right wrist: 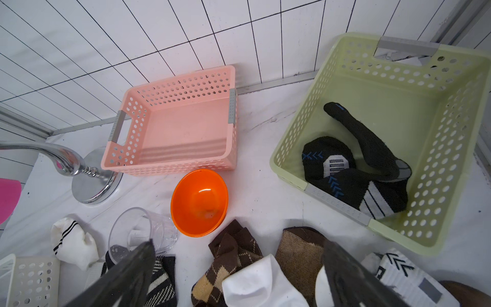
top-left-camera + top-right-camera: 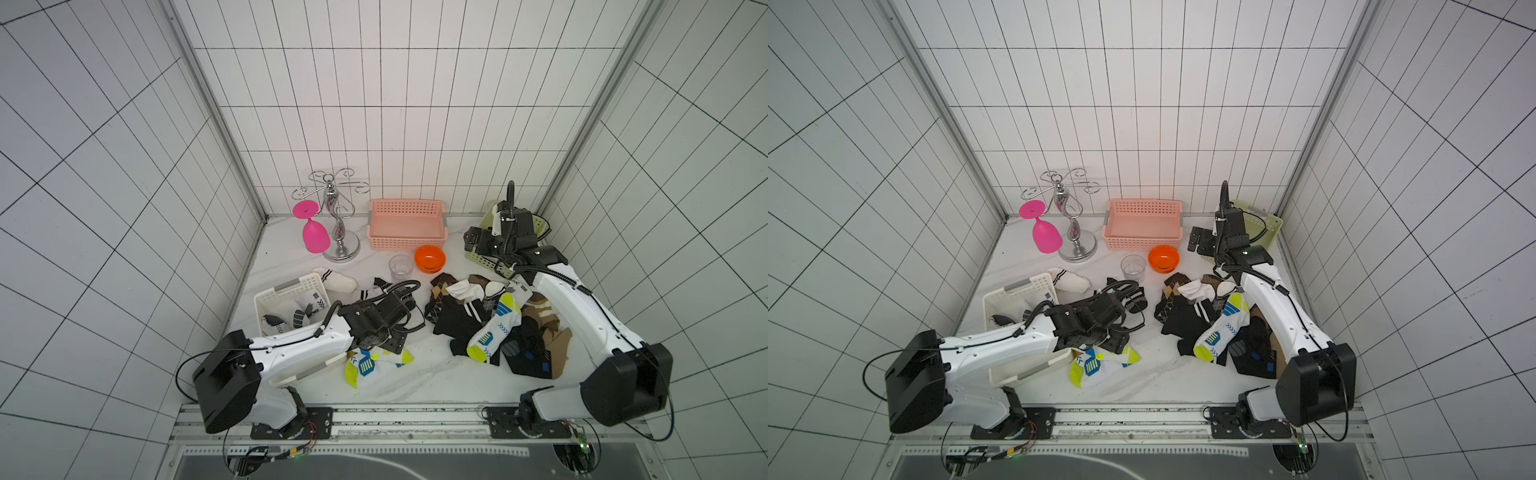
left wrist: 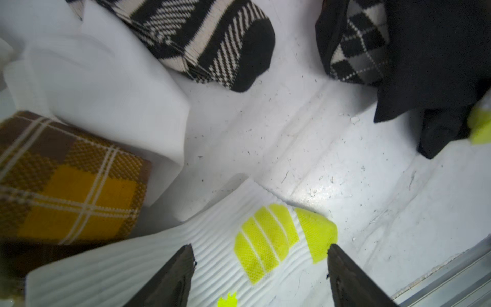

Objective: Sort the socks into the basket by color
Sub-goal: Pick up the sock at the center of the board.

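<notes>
At the near table edge, the white-and-neon-yellow sock (image 2: 365, 365) lies 9-to-3 o'clock in a top view, under the left gripper (image 3: 259, 251), whose jaws are spread wide astride it and not closed; the right gripper (image 1: 239, 245), wide and empty, hangs far off by the green basket (image 1: 300, 119).

pink basket (image 1: 186, 87) | pale-green basket (image 1: 451, 159) | orange bowl (image 1: 199, 203) | brown argyle sock (image 1: 233, 249) | black sock (image 1: 353, 186) (blue chevrons)
</notes>
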Robot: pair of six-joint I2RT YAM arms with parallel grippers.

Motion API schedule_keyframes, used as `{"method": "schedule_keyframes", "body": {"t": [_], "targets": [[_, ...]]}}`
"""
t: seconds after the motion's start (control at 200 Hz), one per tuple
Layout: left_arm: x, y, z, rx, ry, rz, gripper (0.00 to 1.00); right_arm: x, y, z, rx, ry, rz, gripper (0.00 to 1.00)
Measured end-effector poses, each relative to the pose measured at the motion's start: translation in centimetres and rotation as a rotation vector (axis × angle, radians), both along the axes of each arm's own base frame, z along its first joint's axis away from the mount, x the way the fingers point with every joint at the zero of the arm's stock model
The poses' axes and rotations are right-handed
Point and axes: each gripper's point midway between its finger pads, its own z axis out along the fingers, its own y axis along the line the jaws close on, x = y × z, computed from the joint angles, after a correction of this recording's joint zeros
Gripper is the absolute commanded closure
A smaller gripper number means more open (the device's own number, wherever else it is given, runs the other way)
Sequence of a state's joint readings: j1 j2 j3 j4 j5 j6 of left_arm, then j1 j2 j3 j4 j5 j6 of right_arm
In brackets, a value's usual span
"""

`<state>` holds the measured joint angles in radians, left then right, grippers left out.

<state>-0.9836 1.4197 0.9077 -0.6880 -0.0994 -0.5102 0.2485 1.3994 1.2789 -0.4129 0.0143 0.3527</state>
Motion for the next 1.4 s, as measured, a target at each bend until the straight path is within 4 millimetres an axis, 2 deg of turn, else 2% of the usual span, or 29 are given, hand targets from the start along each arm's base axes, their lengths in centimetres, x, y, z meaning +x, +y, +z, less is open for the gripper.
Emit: {"method": "schedule_keyframes", "body": {"t": [0.12,0.245,0.455,0.565,0.635,0.735,0.949,0.994,1.064,1.149,1.399], "targets": [[-2.0,-1.0,-1.8,0.050,0.028,-0.051,0.18,-0.3,0.0,0.4,0.005,-0.007,0.010,0.00],[-3.3,-1.1,-3.9,0.114,0.053,-0.080,0.17,-0.4,-0.3,0.4,0.006,-0.005,0.015,0.00],[-3.3,-0.2,-5.8,0.179,0.044,-0.065,0.17,-0.6,-0.7,-0.5,0.006,0.018,0.018,0.00],[-2.9,-0.1,-6.3,0.201,0.018,-0.056,0.21,-0.8,-1.1,-0.9,0.005,0.029,0.016,0.01],[-2.5,-0.3,-6.4,0.196,-0.004,-0.050,0.32,-0.8,-1.3,-0.8,0.005,0.027,0.013,0.01],[-1.9,-0.5,-6.4,0.191,-0.036,-0.039,0.59,-0.9,-1.7,-0.4,0.005,0.016,0.008,0.03],[-1.2,-0.3,-6.2,0.200,-0.075,-0.019,0.93,-1.2,-2.1,0.4,0.003,-0.006,0.004,0.03],[-1.2,-0.3,-5.9,0.200,-0.079,-0.025,1.00,-1.3,-2.1,0.5,0.004,-0.007,0.005,0.03],[-1.3,-0.1,-5.4,0.203,-0.079,-0.030,1.00,-1.3,-2.0,0.6,0.006,-0.010,0.008,0.03],[-1.1,-0.1,-3.9,0.191,-0.098,-0.026,1.00,-1.4,-1.9,0.7,0.011,-0.012,0.015,0.02],[0.9,-2.0,5.2,0.051,-0.230,0.018,1.00,-1.8,-1.5,1.4,0.028,-0.026,0.034,0.02]]}}
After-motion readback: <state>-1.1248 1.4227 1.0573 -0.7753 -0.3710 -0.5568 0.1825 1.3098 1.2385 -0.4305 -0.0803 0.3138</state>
